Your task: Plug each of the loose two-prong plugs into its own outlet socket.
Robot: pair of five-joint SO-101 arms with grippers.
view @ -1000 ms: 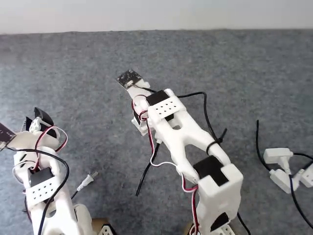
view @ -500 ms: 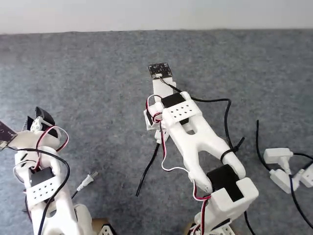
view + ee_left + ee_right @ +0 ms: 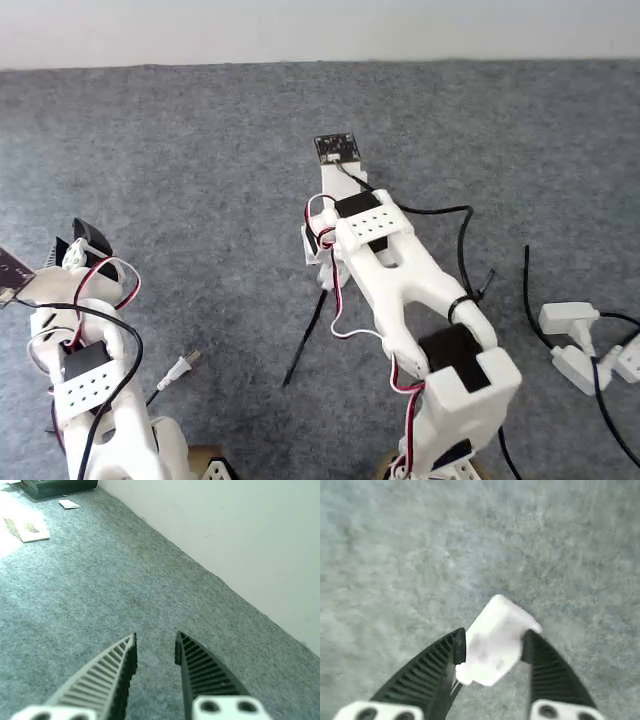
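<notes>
Grey carpet-like covering spans the bench [image 3: 180, 150], and I see a white wall [image 3: 300, 30] along the upper edge of the high view. The left arm [image 3: 90, 390] stands at the lower left of that view. In its wrist view, the left tool [image 3: 156, 640] has its ribbed fingers [image 3: 112, 672] apart with a narrow gap, nothing between them, above bare covering. The right arm [image 3: 400, 280] occupies the centre of the high view. The right tool [image 3: 494, 637] is opening around a white block [image 3: 492, 647], not yet gripping it; I cannot tell whether it carries prongs. A black cable [image 3: 305, 345] lies on the covering just beside the right arm. One loose two-prong plug [image 3: 176, 371] lies flat at the lower left, near the left arm's base, prongs toward the upper right. White socket units [image 3: 568, 319] with black leads cluster at the right edge, well apart from both tools.
</notes>
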